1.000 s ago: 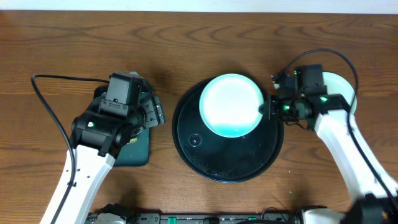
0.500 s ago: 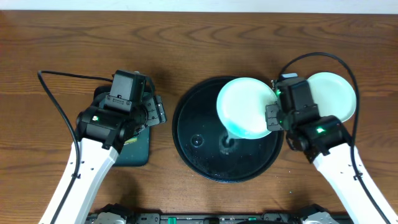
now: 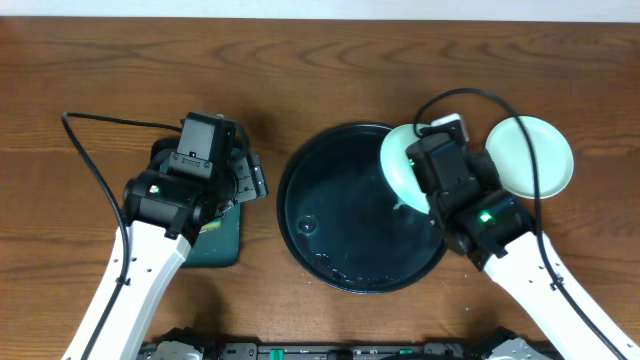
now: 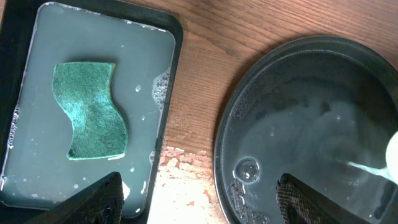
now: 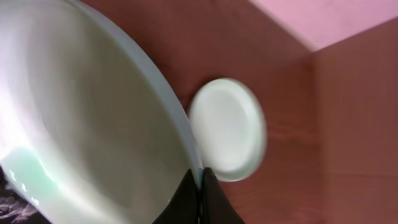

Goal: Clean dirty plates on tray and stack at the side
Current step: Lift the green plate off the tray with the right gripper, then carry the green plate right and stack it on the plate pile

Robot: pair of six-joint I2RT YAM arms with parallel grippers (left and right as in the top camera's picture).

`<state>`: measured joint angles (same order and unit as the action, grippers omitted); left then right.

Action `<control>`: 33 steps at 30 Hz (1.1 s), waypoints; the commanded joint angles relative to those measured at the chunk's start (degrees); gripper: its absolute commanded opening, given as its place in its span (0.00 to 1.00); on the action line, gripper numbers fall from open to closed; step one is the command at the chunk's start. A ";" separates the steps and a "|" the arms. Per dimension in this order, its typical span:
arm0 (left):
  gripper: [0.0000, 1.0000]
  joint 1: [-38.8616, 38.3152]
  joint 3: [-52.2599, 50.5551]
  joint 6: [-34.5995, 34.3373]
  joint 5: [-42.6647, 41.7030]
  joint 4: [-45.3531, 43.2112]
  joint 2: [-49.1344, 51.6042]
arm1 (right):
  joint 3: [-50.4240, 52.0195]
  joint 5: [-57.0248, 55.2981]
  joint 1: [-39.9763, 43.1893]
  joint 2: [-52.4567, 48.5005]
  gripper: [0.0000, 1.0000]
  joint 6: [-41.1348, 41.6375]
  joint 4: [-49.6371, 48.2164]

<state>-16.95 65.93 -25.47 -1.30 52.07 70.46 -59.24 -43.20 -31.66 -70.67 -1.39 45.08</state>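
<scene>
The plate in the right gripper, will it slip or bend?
Probably slippery: the tilted plate seems to drip into the tray. It looks rigid, so bending is unlikely. The right gripper pinches only its rim, so it might pivot.

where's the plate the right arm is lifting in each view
Overhead: the lifted plate hangs tilted over the black tray's right rim, partly hidden.
Left wrist: only a pale sliver at the right edge, likely its rim.
Right wrist: it fills the left half, rim between the jaws.
Shared landmark: the black tray, clear in overhead and left wrist; the right wrist barely shows it, if at all.
</scene>
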 commanded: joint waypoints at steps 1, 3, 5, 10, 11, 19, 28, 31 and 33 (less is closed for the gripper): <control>0.79 -0.11 -0.04 0.39 0.92 -0.07 0.28 | -1.99 -12.24 -2.84 0.07 0.01 -8.39 -0.35; 0.79 -0.13 -0.04 0.39 0.92 -0.07 0.31 | -1.99 -15.15 -4.28 0.04 0.01 -11.21 -0.48; 0.79 -0.13 -0.04 0.39 0.92 -0.09 0.31 | -1.99 -18.88 -6.12 0.00 0.01 -14.19 -1.05; 0.79 -0.11 -0.04 0.37 1.44 -0.07 0.31 | -1.99 -29.59 -11.19 -0.31 0.01 -24.44 -6.32; 0.79 -0.13 -0.07 0.37 2.03 -0.04 0.31 | -1.99 -31.19 -12.28 -0.42 0.01 -27.34 -8.07; 0.79 -0.11 -0.09 0.37 2.40 -0.07 0.55 | -1.99 -40.61 -21.44 -1.84 0.01 -54.31 -28.35; 0.79 -0.11 -0.09 0.37 2.38 0.37 2.64 | -1.99 -42.18 -24.61 -2.75 0.01 -61.96 -32.09; 0.79 -0.13 -0.09 0.37 2.38 0.35 3.17 | -1.99 -42.34 -24.70 -2.84 0.01 -61.96 -32.09; 0.79 -0.11 -0.09 0.37 2.38 0.37 3.23 | -1.99 -42.34 -24.70 -2.84 0.01 -62.12 -32.09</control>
<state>-16.95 65.93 -25.47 0.23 52.27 73.23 -60.07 -83.42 -55.64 -73.36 -61.84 13.19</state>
